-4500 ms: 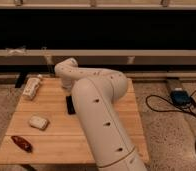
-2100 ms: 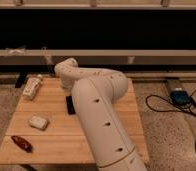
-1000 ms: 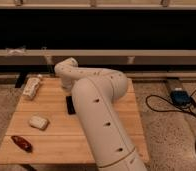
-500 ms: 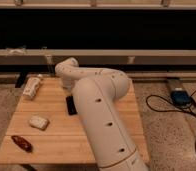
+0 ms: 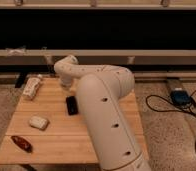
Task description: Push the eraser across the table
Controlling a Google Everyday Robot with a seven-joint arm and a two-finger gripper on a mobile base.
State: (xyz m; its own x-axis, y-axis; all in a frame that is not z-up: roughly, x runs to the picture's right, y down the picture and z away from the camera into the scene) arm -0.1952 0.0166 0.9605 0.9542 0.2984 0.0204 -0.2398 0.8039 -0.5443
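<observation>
Camera view, left to right: a dark red oblong object (image 5: pixel 22 143) lies near the front left corner of the table (image 5: pixel 56 145). A pale wrapped item (image 5: pixel 32 87) rests at the far left edge, and a white-beige block (image 5: pixel 38 122) sits between them, apart from both. None of these three is part of the job.

Further right, the gripper (image 5: pixel 66 85) hangs below the folded wrist of the white arm (image 5: pixel 106 115), low over the far side of the table. Whether it is released or clenched I cannot tell, since the wrist hides it. It looks to be carrying nothing.

The eraser (image 5: pixel 71 105) lies flat on the wood just on the camera's side of the gripper and a little to its right. The two are near each other, and I cannot tell whether they touch. The eraser's long axis runs roughly from the far edge toward the near edge, leaning slightly.

As I judge it, the gripper stands behind one short end. A stroke toward the near edge would drive the eraser lengthwise over bare planks. A sideways stroke would need the gripper set against a long flank first.

The arm's bulk covers the table's right half, and beyond it on the floor lie cables (image 5: pixel 161 107) and a blue device (image 5: pixel 180 96)
</observation>
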